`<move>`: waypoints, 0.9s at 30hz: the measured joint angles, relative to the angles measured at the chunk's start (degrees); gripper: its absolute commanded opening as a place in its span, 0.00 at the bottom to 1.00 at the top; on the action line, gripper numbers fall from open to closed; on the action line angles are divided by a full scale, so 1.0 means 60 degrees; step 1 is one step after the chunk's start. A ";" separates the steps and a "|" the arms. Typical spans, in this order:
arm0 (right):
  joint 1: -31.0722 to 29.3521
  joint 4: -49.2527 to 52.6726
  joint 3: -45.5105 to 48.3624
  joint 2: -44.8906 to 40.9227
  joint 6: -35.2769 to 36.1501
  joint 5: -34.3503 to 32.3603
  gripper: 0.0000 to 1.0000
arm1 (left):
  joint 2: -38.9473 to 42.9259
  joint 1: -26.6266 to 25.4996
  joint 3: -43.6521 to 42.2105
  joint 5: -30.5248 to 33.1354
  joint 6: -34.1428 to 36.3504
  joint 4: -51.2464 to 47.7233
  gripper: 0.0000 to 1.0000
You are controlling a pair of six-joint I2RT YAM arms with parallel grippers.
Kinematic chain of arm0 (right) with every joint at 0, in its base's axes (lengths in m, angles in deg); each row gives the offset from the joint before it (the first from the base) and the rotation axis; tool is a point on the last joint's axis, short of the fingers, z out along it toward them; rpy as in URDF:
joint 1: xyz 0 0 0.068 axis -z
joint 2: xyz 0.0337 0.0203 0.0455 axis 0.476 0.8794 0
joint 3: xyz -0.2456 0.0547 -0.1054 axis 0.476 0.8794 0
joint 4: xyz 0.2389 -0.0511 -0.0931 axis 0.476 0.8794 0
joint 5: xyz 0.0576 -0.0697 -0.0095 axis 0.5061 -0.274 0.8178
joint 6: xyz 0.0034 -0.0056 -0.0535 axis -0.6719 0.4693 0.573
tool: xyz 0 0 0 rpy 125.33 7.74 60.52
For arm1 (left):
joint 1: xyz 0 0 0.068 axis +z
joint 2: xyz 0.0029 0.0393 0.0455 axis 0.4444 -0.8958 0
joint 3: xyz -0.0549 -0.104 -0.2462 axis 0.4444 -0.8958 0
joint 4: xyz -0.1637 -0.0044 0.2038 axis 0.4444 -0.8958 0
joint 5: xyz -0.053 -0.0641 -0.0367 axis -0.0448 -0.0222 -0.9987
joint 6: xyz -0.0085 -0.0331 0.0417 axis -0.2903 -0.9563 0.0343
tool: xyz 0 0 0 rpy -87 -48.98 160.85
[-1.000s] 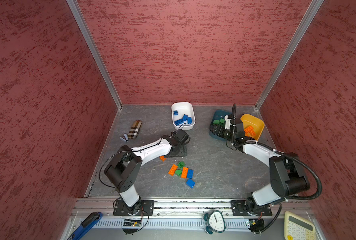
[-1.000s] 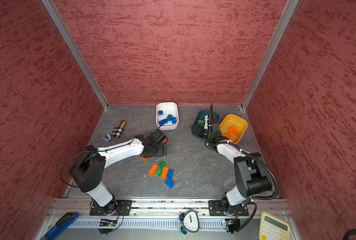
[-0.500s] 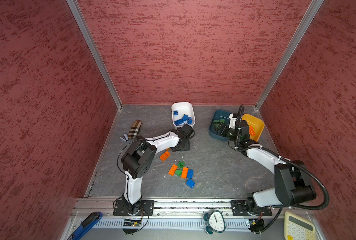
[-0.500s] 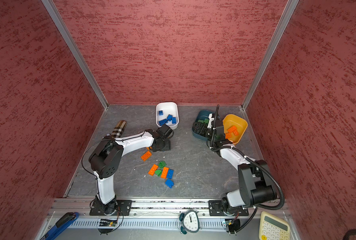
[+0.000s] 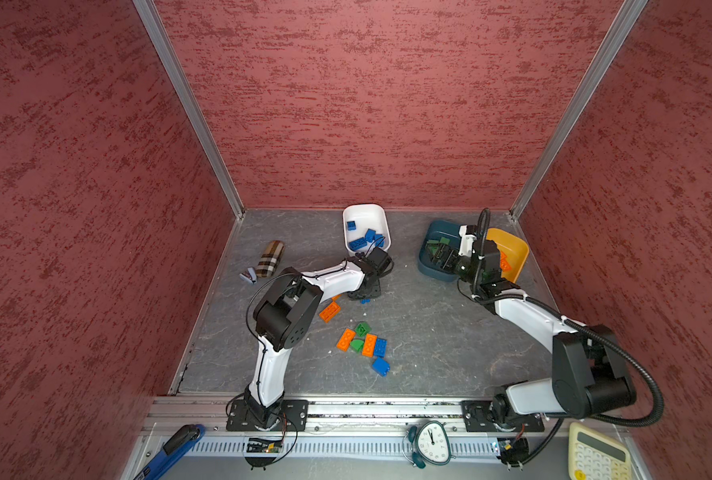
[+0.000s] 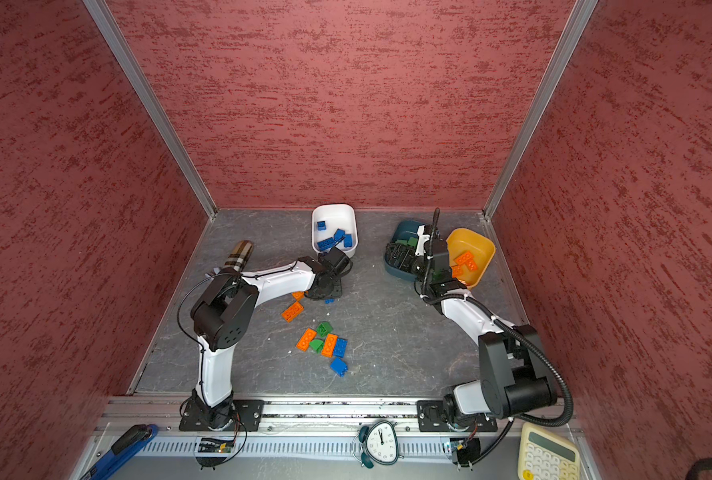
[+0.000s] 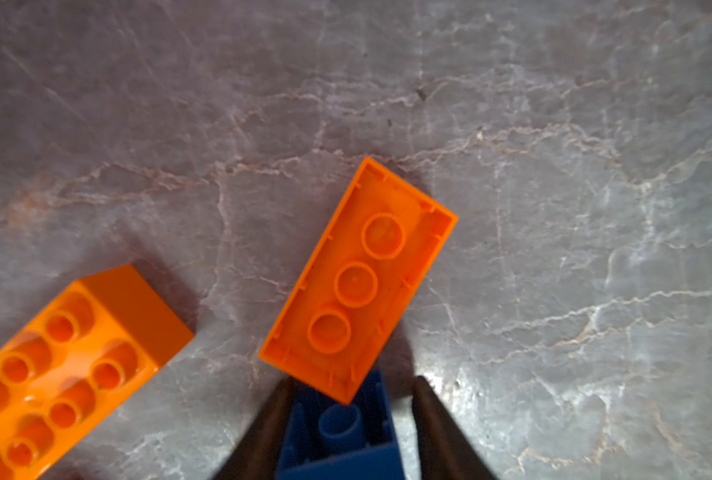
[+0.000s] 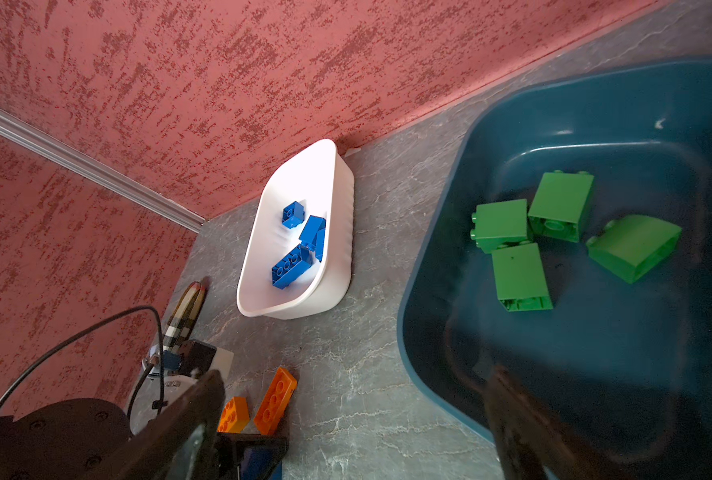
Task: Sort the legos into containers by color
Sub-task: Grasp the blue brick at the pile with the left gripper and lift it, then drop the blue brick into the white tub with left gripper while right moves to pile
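L gripper [image 7: 353, 384] narrow round blue brick [image 7: 337, 436]

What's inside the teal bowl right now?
Four green legos lie in the teal bowl. A finger of the right pincer covers one corner; anything there is hidden.

Teal bowl [image 5: 437, 227], plaid brown pouch [image 5: 270, 258]

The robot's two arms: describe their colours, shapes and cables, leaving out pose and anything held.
Both the left arm and right arm have white link shells joined by black cylindrical joint housings. A thin black cable loops along the left arm; a thick ribbed black hose arcs around the right. The left gripper and right gripper have dark tapered fingers.
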 measured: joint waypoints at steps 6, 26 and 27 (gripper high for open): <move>-0.0004 0.0015 0.0000 0.0004 0.0146 0.0222 0.99 | 0.0066 -0.0109 -0.0091 0.0157 -0.0007 0.0055 0.23; -0.0401 0.0423 -0.0131 0.0240 0.0648 0.0455 0.98 | 0.0372 0.1319 0.3362 -0.0047 0.1417 0.0372 0.18; -0.0419 0.0455 -0.0135 0.0240 0.0685 0.0455 0.98 | 0.0146 0.1432 0.3694 -0.0095 0.1504 0.0441 0.17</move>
